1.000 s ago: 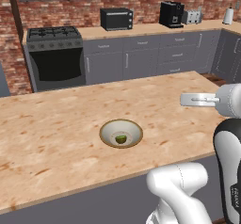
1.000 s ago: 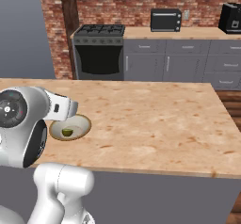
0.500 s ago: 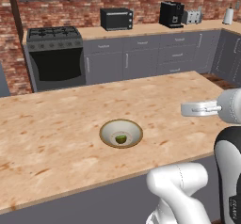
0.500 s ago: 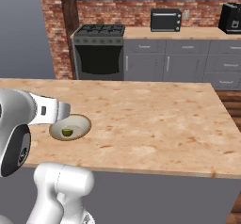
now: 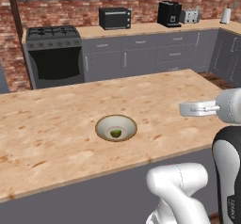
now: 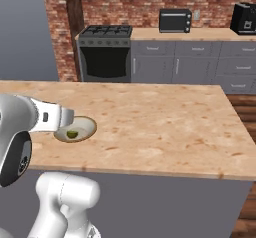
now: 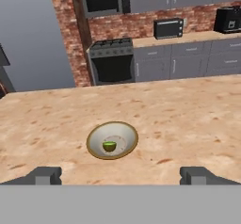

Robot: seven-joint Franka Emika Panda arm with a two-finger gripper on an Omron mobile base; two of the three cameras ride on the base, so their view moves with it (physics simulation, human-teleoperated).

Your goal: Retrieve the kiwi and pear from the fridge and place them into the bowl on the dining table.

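**Desk:** Brick wall, grey cabinets and a black stove (image 5: 54,53) form the backdrop as the dining table (image 5: 56,143) stretches across the foreground. What is on it?

**Photographer:** One shallow tan-rimmed bowl (image 5: 116,127), toward the near side of the wood-grain top. Inside lies a single small green-and-brown fruit, the kiwi (image 7: 109,146), resting on the pale floor of the bowl. No pear is visible in the bowl or on the table.

**Desk:** And the claw?

**Photographer:** The claw (image 7: 121,175) hangs above the near edge of the table, spread wide and holding nothing. From the hand camera its two dark tips stand far apart, with only bare table between them.

**Desk:** Where does the bowl sit from the claw?

**Photographer:** Ahead of it and slightly left of the midline between the tips, apart from both. From the left base camera the hand sits well off to the right of the bowl.

**Desk:** So where does the job stand?

**Photographer:** My reading: half done, kiwi delivered, pear not yet in. With no fridge in these frames, the next move likely calls for turning away from the table rather than reaching forward.
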